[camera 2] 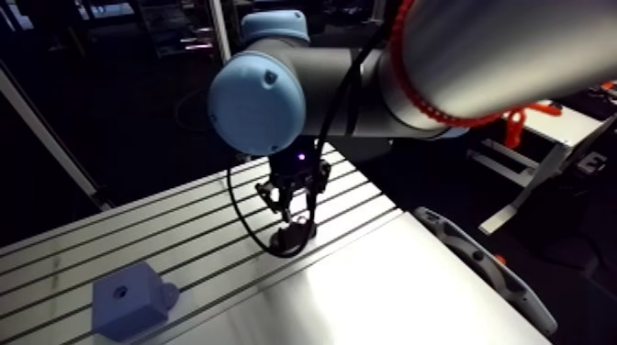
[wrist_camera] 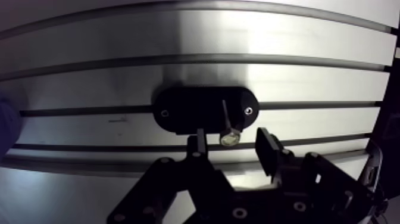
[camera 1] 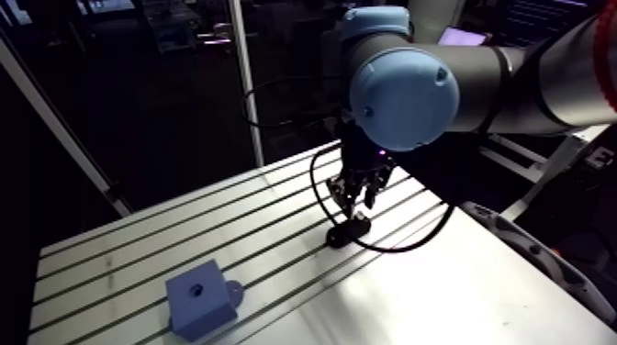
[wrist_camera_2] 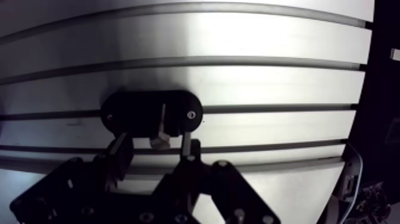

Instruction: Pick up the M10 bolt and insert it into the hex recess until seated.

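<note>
The M10 bolt [wrist_camera: 228, 136] stands in a black oval holder [wrist_camera: 184, 110] on the slotted table, its hex head up toward the wrist camera. My gripper [wrist_camera: 232, 143] is right over it, open. One fingertip sits on each side of the bolt head with a gap both ways. In the arm view the gripper [camera 1: 353, 197] hangs just above the holder [camera 1: 349, 231] near the middle of the table. The blue block [camera 1: 200, 295] with a dark recess in its top face [camera 1: 196, 289] sits at the table's near left, well away from the gripper.
The aluminium table [camera 1: 275, 229] has long parallel slots, and the holder lies lengthwise along one of them. The smooth plate section [camera 1: 431, 294] fills the near right. A grey curved part [camera 1: 528, 252] runs along the table's right edge.
</note>
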Available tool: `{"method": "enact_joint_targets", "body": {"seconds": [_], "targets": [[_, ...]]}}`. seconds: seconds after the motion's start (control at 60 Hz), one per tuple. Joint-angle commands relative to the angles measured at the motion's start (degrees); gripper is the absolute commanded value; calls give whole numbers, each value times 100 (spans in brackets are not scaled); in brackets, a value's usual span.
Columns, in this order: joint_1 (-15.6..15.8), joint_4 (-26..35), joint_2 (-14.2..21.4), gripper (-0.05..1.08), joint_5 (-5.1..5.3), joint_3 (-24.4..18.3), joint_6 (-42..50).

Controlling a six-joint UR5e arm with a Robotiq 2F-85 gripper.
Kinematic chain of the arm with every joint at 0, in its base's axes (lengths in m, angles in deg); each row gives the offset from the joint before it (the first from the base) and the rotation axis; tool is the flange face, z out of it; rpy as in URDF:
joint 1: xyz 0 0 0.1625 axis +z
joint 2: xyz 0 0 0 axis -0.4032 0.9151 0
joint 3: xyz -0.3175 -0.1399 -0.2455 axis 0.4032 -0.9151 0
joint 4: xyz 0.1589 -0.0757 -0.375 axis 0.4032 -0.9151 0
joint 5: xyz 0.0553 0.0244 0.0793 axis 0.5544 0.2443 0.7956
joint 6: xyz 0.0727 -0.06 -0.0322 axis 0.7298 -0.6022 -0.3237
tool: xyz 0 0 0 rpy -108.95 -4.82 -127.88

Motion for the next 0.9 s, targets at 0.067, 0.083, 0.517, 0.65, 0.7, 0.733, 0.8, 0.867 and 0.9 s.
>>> {"method": "enact_joint_targets", "body": {"seconds": [0.067, 0.083, 0.517, 0.65, 0.7, 0.733, 0.8, 0.867, 0.9], "targets": [[0, -6, -8, 46, -3, 21, 0], [0, -7, -8, 46, -3, 21, 0], [0, -7, -60, 49, -10, 12, 0], [0, -7, -96, 52, -12, -13, 0], [0, -7, -96, 53, -12, -14, 0], [0, -7, -96, 53, -12, -14, 0], [0, -7, -96, 54, -12, -14, 0], [0, -7, -104, 55, -12, -14, 0], [0, -7, -121, 55, -12, -14, 0]]}}
